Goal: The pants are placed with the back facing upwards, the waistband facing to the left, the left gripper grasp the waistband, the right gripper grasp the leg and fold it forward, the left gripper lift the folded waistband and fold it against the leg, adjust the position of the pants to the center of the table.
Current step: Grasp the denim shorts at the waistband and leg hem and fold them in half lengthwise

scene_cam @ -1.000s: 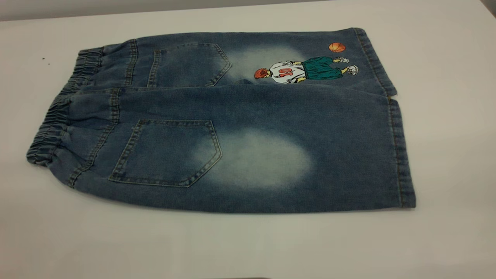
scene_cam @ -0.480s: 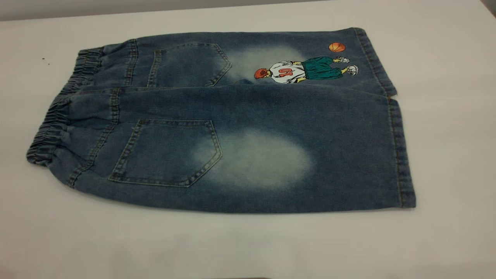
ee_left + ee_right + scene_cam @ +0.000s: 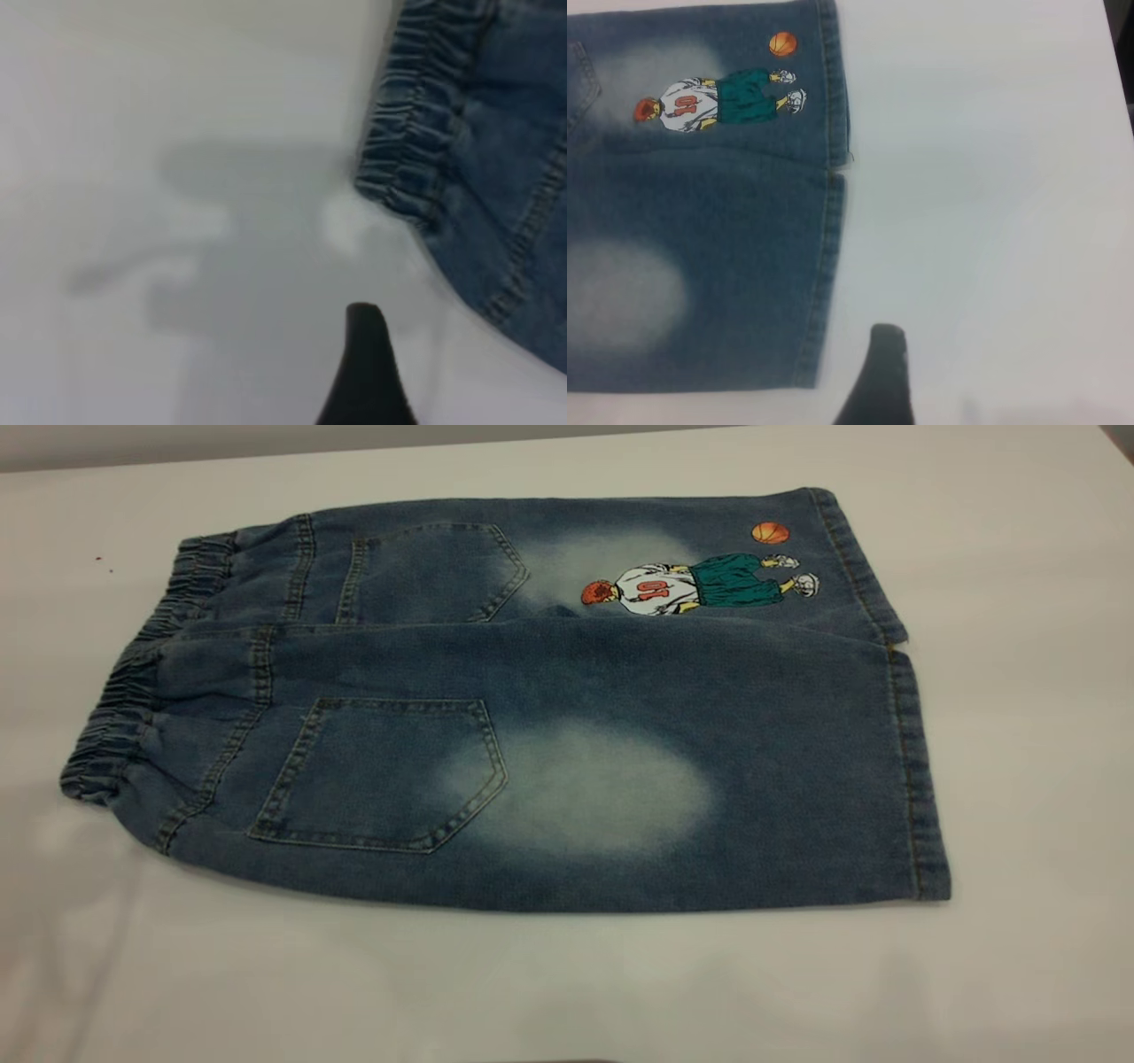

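Setting. I see the table (image 3: 1019, 691), plain white under soft, even light, with a grey band (image 3: 266, 443) beyond its far edge. A diffuse grey shadow (image 3: 239, 239) lies just ahead of the left gripper (image 3: 365, 354). A dark strip (image 3: 1123, 62) borders the table edge, well apart from the right gripper (image 3: 877, 372).

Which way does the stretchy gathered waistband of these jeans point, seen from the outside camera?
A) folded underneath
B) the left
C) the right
B: the ruffled waistband lies at the left end of the pants, with the stitched leg hems at the right end.
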Tool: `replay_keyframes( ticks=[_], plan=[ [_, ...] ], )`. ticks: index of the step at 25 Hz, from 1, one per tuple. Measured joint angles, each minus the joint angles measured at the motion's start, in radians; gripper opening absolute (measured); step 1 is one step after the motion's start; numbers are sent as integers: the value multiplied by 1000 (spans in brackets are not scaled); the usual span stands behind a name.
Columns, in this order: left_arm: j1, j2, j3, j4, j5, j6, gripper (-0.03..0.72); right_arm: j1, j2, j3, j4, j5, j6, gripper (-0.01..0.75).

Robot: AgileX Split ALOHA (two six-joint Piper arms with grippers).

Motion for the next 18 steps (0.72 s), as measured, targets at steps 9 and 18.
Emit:
replay_keyframes(
  ticks=[9,18],
  plan=[
    [0,326,-34,6,-208,36,485,0,16,0,4,-2,-19,591],
    [0,542,-161,8,-197,81,485,0,17,0,5,-5,-19,591]
  ],
)
